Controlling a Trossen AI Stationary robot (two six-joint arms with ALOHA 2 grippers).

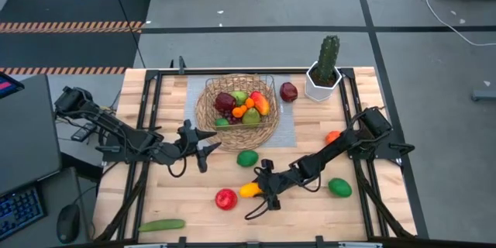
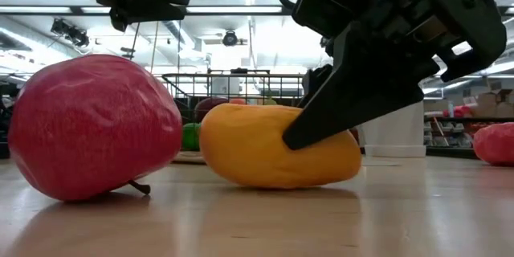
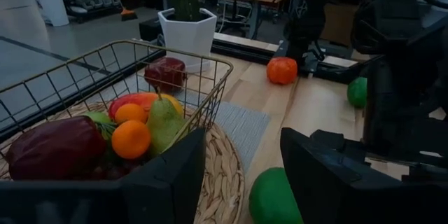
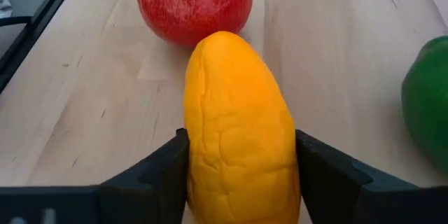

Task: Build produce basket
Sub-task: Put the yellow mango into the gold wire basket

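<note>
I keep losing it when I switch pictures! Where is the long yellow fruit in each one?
High view: the yellow fruit lies near the table's front, in the right gripper.
Low view: it sits in the middle, on the wood, a dark finger against it.
Left wrist view: not in it.
Right wrist view: it fills the centre, between both fingers.
Shared landmark: the red apple right beside it.

Basket (image 1: 208, 116): rectangular wire on a round tan woven mat, at the table's far middle, held a dark red fruit, oranges, pear. Loose produce: yellow fruit (image 1: 249, 190) on its side between dark fingers; red apple (image 1: 225, 198) just beside; green ones apart; cucumber (image 1: 162, 225) at the near edge.
</note>
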